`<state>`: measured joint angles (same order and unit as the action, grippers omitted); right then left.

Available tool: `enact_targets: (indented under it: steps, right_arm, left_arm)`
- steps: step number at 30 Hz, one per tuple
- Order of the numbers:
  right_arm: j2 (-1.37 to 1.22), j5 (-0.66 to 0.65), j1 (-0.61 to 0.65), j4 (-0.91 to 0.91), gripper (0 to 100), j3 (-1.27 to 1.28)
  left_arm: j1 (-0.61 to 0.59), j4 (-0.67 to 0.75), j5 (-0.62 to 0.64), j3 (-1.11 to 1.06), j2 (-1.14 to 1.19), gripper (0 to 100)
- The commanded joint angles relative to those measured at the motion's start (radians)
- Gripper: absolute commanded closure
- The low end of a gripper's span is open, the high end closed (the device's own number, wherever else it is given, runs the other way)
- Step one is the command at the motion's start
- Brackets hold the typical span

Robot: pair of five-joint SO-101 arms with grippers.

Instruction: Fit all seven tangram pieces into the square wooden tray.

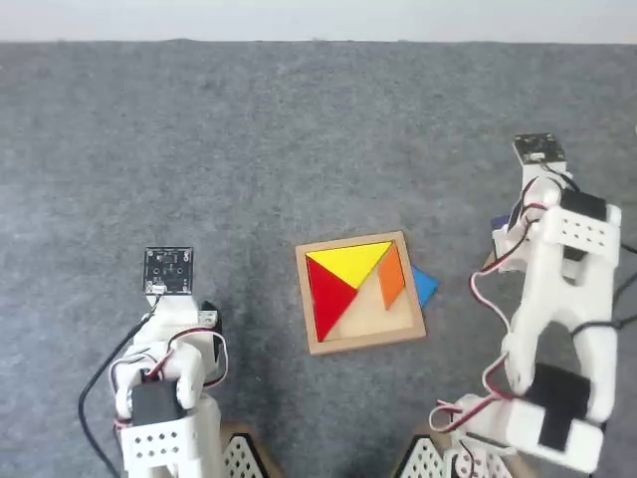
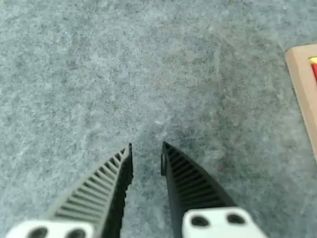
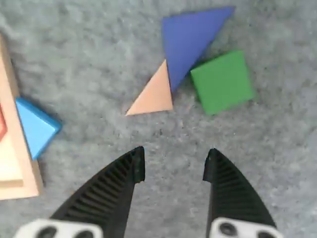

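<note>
Hovering right claw [image 3: 176, 156] wide, left claw [image 2: 146, 148] narrow

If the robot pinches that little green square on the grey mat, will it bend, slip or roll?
Probably stiff: the green square looks like a solid block with crisp edges. It likely won't roll, since it lies flat on the mat. Pushed, it may drag on that fuzzy surface and nudge the dark blue triangle beside it.

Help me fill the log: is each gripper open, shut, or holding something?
Left gripper: narrowly open, holding nothing.
Right gripper: open, holding nothing.
</note>
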<state>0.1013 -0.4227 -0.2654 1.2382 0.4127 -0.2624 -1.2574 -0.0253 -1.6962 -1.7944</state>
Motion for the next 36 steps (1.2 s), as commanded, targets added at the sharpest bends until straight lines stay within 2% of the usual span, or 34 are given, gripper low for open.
enact_targets:
  steps: [1, 10, 16, 21, 27, 30, 33, 36]
  right_arm:
    - [0.001, -0.071, 0.013, -0.008, 80.7, -0.052]
    - [0.145, -0.207, 0.091, -0.018, 80.7, 0.152]
    - [0.219, -0.218, 0.093, -0.004, 80.7, 0.218]
    - [0.219, -0.213, 0.148, 0.050, 80.7, 0.221]
    - [0.205, -0.146, 0.173, -0.081, 79.8, 0.219]
    - [0.143, -0.118, 0.217, -0.114, 70.7, 0.215]
    - [0.071, -0.020, 0.226, -0.189, 59.3, 0.206]
    - [0.013, 0.120, 0.205, -0.257, 59.8, 0.204]
  left_arm:
    - [-0.005, -0.003, -0.002, 0.013, -0.020, 91]
    - [-0.005, -0.003, -0.002, 0.013, -0.020, 91]
    - [-0.005, -0.003, -0.002, 0.013, -0.020, 91]
    - [-0.005, -0.003, -0.002, 0.013, -0.020, 91]
    - [-0.005, -0.003, -0.002, 0.013, -0.020, 91]
    - [-0.005, -0.003, -0.002, 0.013, -0.020, 91]
    - [-0.005, -0.003, -0.002, 0.013, -0.020, 91]
    - [-0.005, -0.003, -0.002, 0.013, -0.020, 91]
